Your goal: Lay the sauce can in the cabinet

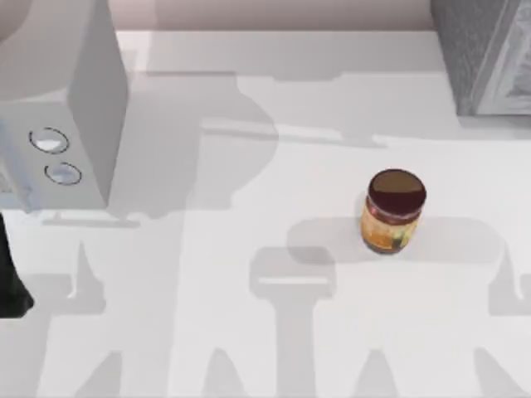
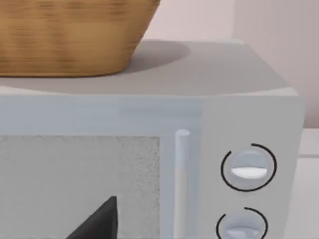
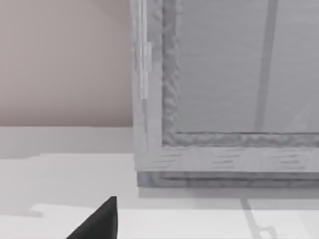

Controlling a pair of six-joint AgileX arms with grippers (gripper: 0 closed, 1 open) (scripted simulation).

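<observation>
The sauce can (image 1: 393,211) stands upright on the white table, right of centre, with a dark maroon lid and an orange-yellow label. Nothing touches it. The cabinet (image 1: 481,50) is the dark-grey speckled box at the table's far right corner; its lighter framed panel (image 3: 234,74) faces the right wrist camera from close by. A dark tip of my left gripper (image 2: 97,224) shows in the left wrist view in front of the pale box. A dark tip of my right gripper (image 3: 97,224) shows low over the table, short of the cabinet. Both grippers are well away from the can.
A pale smooth box (image 1: 66,116) with two round silver knobs (image 1: 50,141) stands at the far left. A wicker basket (image 2: 65,35) sits on top of it. A dark part of my left arm (image 1: 10,278) shows at the left edge.
</observation>
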